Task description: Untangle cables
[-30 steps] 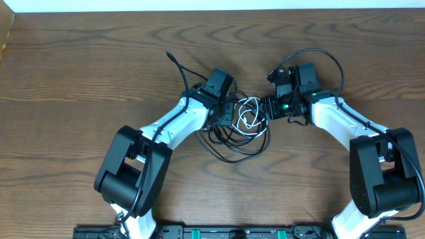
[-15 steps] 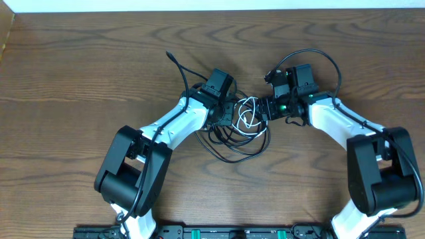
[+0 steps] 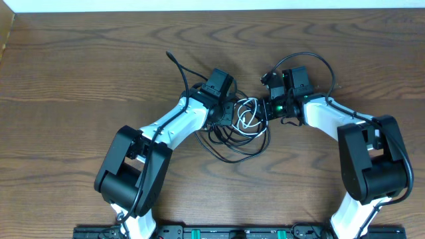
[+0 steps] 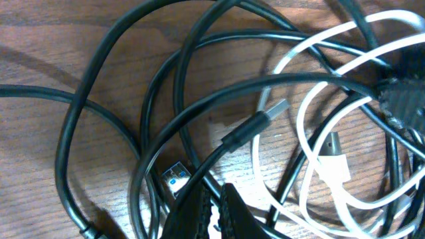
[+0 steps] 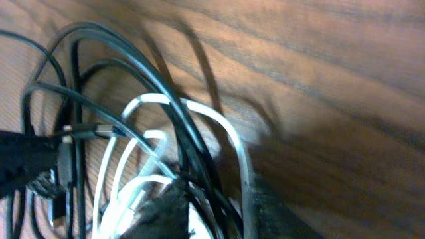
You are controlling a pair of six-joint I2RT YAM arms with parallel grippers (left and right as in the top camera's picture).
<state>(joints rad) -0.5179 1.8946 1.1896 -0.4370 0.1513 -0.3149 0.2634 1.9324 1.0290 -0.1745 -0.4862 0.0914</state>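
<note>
- Overhead, centre of the wooden table [image 3: 80, 66]: my two grippers face each other across the cables [image 3: 234, 147], a knot of black and white cords. My left gripper [image 3: 234, 115] is at the knot's 9 o'clock and my right gripper [image 3: 265, 110] at its 3 o'clock.
- The white cord [image 3: 248, 117] coils in the narrow space between the two grippers. Black loops spill out toward 6 o'clock, and my left arm's own black cable [image 3: 175, 63] runs off toward 11 o'clock, bending back along the arm.
- Left wrist view: my left fingers [image 4: 192, 212] show at 6 o'clock with their tips pressed together. A black cord with a silver plug [image 4: 275, 107] slants down to those tips. I cannot tell whether it is nipped between them or only lies against them.
- A blue-tongued plug [image 4: 176, 178] rests on the wood just at 10 o'clock from my left fingertips. A white plug [image 4: 335, 166] lies at 3 o'clock among the white loops.
- Right wrist view, blurred: my right fingers [image 5: 166, 212] stand apart at 6 o'clock. The white cord and several black strands [image 5: 166, 99] pass through the gap between them. The rest of the tangle fans out toward 10 o'clock over the wood grain.
</note>
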